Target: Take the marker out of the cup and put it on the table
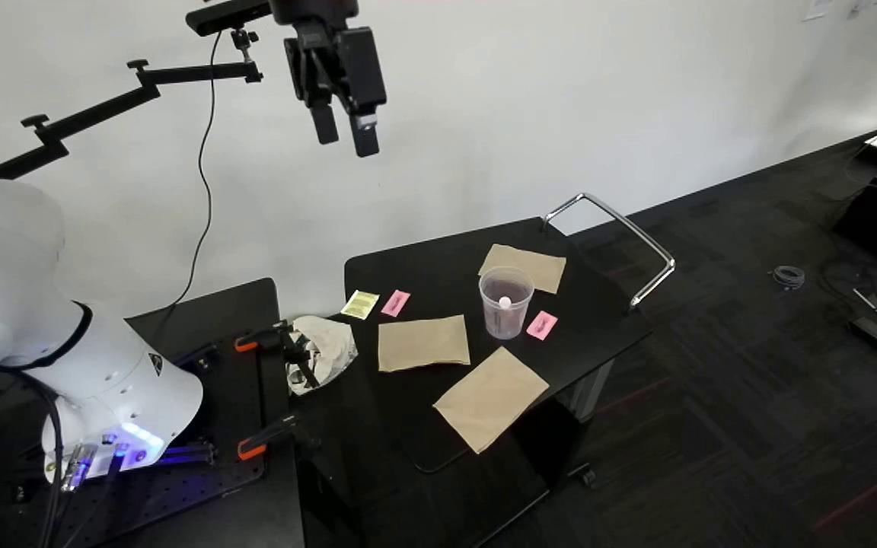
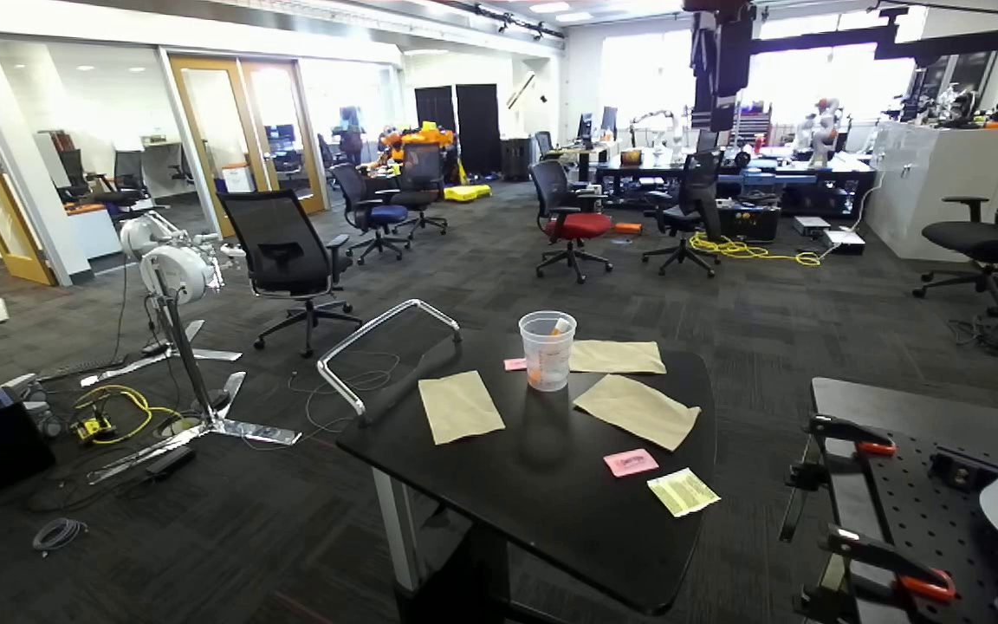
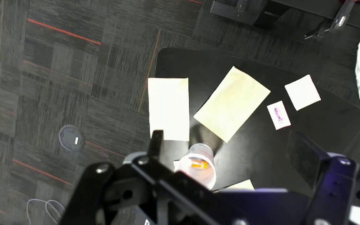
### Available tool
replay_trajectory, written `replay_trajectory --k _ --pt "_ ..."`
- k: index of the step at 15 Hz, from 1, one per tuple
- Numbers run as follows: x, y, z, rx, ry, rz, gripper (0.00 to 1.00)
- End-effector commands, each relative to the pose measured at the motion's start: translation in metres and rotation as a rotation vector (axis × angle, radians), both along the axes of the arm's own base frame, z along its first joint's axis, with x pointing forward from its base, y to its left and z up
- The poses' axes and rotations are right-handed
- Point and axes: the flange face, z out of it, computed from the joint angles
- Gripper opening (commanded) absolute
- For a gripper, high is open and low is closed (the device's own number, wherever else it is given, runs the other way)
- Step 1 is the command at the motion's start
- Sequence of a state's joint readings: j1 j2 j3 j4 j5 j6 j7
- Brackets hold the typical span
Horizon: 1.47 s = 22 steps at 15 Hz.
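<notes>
The translucent whitish cup (image 1: 505, 326) stands upright on the black table (image 1: 438, 270). It also shows in an exterior view (image 2: 548, 357) and in the wrist view (image 3: 203, 149). The orange marker (image 3: 198, 164) leans inside the cup, its pale round end near the rim. The marker also shows through the cup in both exterior views (image 1: 505, 302) (image 2: 558, 328). My gripper (image 1: 346, 139) is open and empty, high above the table and apart from the cup. In the wrist view its fingers (image 3: 227, 137) are wide apart, and a finger linkage covers part of the cup's rim.
Tan paper pieces (image 1: 492, 397) lie around the cup. A pink packet (image 1: 542, 325) lies close beside it. Another pink packet (image 1: 395, 303) and a yellow packet (image 1: 361, 304) lie farther off. A chrome handle (image 1: 625, 221) rises at the table's edge. A white bag (image 1: 324, 346) hangs between the tables.
</notes>
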<state>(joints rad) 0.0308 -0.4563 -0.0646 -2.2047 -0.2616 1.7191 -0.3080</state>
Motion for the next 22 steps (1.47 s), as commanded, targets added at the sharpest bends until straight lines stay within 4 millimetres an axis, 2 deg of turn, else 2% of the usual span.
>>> replay_trajectory --k 1,7,12,17,18,22 --pt "0.041 0.016 -0.005 -0.049 0.040 0.170 1.00" --pt "0.086 0.031 -0.036 -0.075 0.101 0.450 1.00" --pt "0.108 0.036 -0.063 -0.075 0.177 0.571 1.00" --pt "0.118 0.042 -0.088 -0.066 0.241 0.624 1.00" --pt "0.110 0.042 -0.088 -0.055 0.230 0.595 1.00" --pt "0.114 0.044 -0.094 -0.053 0.244 0.607 1.00"
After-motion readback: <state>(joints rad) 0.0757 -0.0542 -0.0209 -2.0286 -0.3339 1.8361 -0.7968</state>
